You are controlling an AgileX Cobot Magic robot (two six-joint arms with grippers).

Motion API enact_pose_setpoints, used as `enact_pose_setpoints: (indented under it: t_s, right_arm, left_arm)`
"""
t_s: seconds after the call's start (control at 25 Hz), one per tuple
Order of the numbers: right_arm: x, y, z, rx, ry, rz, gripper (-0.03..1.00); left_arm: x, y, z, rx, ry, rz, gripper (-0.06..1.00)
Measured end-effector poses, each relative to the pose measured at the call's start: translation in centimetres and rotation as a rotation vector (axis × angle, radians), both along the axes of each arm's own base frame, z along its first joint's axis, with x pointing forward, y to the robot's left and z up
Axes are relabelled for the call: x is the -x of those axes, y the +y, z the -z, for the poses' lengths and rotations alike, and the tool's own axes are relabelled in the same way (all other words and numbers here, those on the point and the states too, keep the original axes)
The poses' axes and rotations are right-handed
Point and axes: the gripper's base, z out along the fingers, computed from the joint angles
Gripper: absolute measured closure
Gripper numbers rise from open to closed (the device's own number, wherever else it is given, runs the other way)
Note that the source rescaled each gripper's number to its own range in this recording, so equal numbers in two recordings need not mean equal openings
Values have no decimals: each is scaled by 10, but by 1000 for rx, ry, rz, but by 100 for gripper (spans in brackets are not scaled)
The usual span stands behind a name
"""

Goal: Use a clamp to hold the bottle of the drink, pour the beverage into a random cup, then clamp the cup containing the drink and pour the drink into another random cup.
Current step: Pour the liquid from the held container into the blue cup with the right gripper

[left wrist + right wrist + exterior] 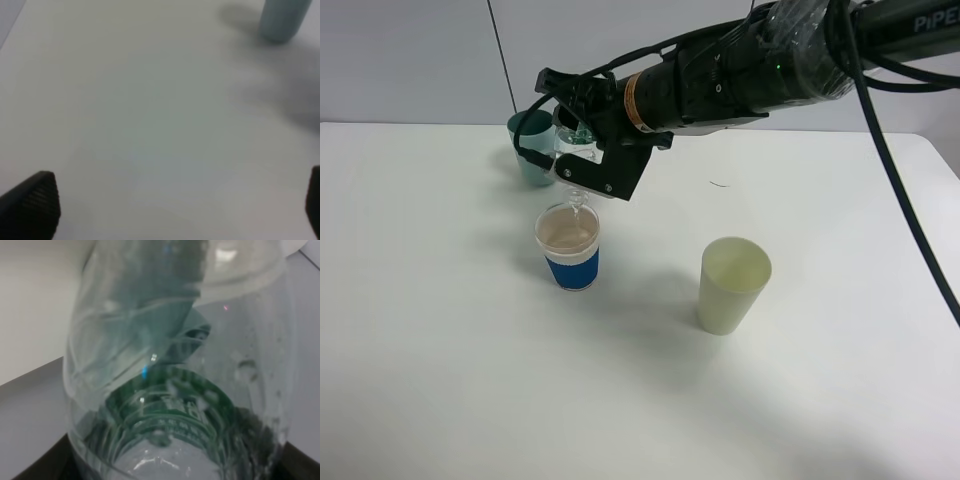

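Right hand [586, 168] clamps the bottle [571, 140], neck down over the blue-sleeved cup [570, 262] left of centre. Left hand [180, 205] gapes empty. Centre the neck and tilt gently.

Upper left of centre, high view: small clear bottle [572, 143], dark green label, tipped steeply neck-down, mouth just over blue-sleeved cup [568, 247]. Upright at centre-left, white band above the sleeve, peach-beige inside. Clear beverage [579, 207] barely discernible at the mouth. Behind, upper left: plain teal cup [528, 150], upright.
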Motion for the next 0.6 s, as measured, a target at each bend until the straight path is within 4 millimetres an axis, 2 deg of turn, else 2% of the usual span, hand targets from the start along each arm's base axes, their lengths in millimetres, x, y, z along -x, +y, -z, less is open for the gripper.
enact_pose_setpoints:
  t_s: [0.6]
  right_arm:
    - [0,1,0,28,-32,-32,97]
  left_arm:
    - [0,0,0,0,0,0,-6]
